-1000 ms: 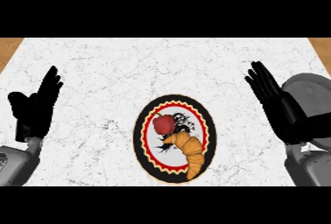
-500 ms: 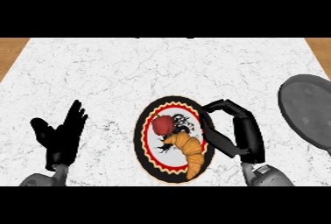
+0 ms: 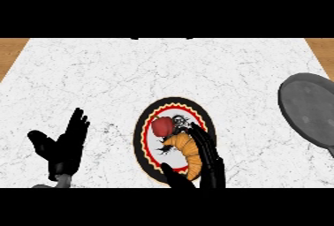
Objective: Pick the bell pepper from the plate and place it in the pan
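Fingers, right hand (image 3: pixel 207 170): released, partly bent over the right side of the plate, tips near the pattern just right of the bell pepper; thumb low by the croissant's end.
Fingers, left hand (image 3: pixel 63 148): released, straight, pointing up; hand rests at lower left, well apart from the plate.
Bell pepper (image 3: pixel 161 127): red, lying on the plate's upper left part, touching the croissant's top end.
Plate (image 3: pixel 145 126): black rim, red and yellow zigzag band, white centre with dark pattern; no readable writing.
Croissant (image 3: pixel 187 152): on the plate, between bell pepper and right hand.
Pan (image 3: pixel 309 114): dark grey, at the right edge, well apart from the plate.
Table (image 3: pixel 163 70): white marble; open surface between plate and pan.
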Controlling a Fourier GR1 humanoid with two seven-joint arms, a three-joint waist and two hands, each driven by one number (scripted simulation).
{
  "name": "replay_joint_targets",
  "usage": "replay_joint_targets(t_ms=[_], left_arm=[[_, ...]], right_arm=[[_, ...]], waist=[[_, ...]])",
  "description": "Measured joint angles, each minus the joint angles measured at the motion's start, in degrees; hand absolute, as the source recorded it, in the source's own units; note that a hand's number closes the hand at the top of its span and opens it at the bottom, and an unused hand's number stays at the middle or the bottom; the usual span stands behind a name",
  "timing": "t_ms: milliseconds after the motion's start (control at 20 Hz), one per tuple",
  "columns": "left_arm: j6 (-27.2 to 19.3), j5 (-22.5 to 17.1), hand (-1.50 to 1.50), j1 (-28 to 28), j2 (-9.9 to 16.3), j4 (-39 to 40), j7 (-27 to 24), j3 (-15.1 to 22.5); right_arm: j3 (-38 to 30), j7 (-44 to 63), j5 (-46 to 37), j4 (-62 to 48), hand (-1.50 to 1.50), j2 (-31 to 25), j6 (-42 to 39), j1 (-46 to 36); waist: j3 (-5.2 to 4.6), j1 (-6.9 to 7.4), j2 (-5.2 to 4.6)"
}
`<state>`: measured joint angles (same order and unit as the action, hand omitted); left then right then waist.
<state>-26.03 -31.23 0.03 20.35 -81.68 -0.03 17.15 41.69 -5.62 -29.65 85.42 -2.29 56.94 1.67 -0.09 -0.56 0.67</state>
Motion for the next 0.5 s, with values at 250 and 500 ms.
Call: replay_joint_targets(t_ms=[250,500], left_arm=[[0.9,0.0,0.00,0.7,-0.4,-0.3,-0.9,-0.4],[1.1,0.4,0.00,1.0,-1.2,0.0,-1.8,-0.5]], right_arm=[[-0.3,14.5,-14.1,-0.9,-1.50,1.5,1.6,-1.4],[-3.8,31.4,-23.8,0.6,-1.50,2.1,-7.1,-7.9]], waist=[[0.02,-0.01,-0.13],[0.05,0.01,-0.12]])
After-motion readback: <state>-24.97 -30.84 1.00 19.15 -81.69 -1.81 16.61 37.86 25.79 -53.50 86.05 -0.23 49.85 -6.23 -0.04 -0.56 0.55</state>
